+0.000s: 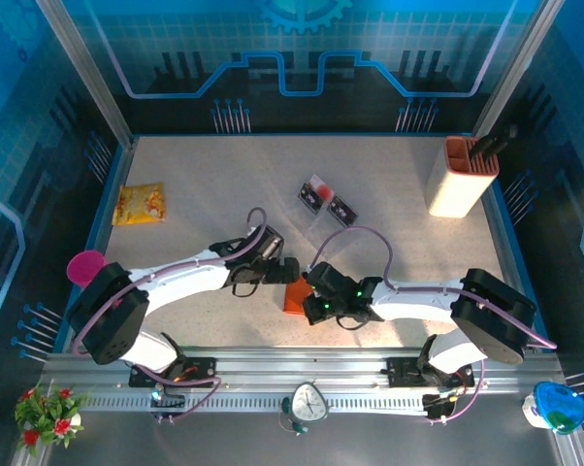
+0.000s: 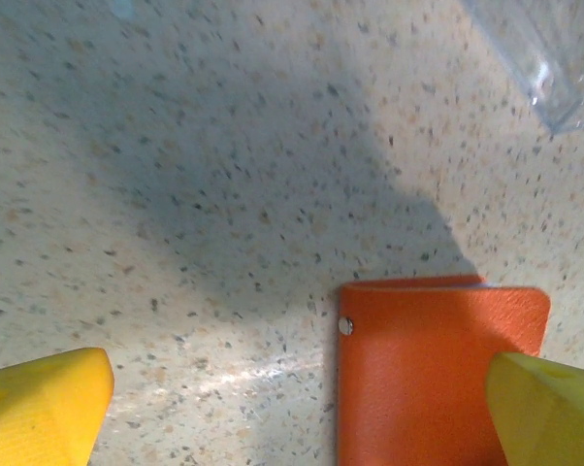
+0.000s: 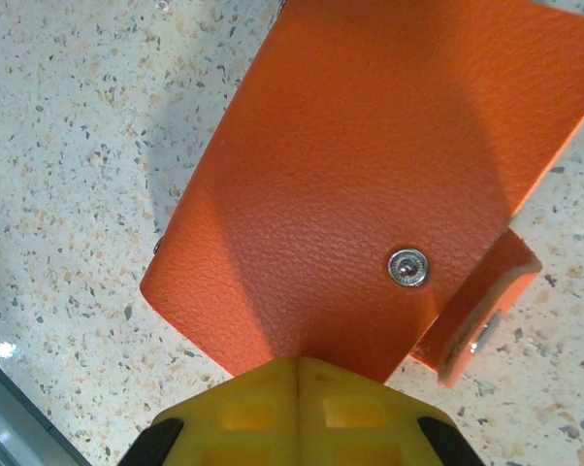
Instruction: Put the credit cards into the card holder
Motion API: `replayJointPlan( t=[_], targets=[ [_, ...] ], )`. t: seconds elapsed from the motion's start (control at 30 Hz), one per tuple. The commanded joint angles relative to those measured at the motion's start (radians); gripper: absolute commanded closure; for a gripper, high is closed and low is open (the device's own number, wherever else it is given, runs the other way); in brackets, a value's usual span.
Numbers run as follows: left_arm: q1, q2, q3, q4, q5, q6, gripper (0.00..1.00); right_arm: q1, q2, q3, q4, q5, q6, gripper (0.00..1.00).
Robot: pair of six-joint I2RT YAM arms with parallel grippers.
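The holder [image 1: 294, 296] lay folded on the surface [image 2: 176, 194], near the front middle, between our two hands. Our right hand [image 3: 300, 374] was clenched, its yellow fingers pinched on the holder's near edge, and that side looked a little raised. Our left hand [image 2: 297, 398] was spread wide and grasped nothing. It hung low over the surface, with one finger above the holder. The cards [image 1: 316, 194] sat farther back, well apart from the holder, by a clear tray [image 2: 544, 58].

The tab [image 3: 481, 311] stood off the stud [image 3: 408, 267], so we judged the clasp undone and the step to be opening the holder. The right hand should hold its pinch steady while the left catches the free cover and folds it back without dragging the holder.

We could read no brand or writing. The cards' red and white marks were too small.
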Motion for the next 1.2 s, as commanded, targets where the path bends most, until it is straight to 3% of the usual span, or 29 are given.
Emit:
replayJointPlan(
  t=[0.0, 0.7, 1.0, 1.17],
  targets=[
    [-0.032, 0.028, 0.006, -0.039, -0.02, 0.026, 0.01, -0.01, -0.02, -0.02, -0.004, 0.022, 0.017, 1.0],
    [-0.112, 0.059, -0.077, -0.041, -0.07, -0.021, 0.01, -0.016, -0.043, -0.027, -0.003, 0.009, 0.03, 1.0],
    [-0.16, 0.14, -0.006, -0.196, -0.221, -0.041, 0.01, -0.153, -0.244, -0.048, -0.12, -0.001, 0.02, 1.0],
    [-0.181, 0.161, 0.01, -0.216, -0.249, -0.048, 0.01, -0.208, -0.256, -0.015, -0.203, -0.034, -0.017, 0.85]
  ],
)
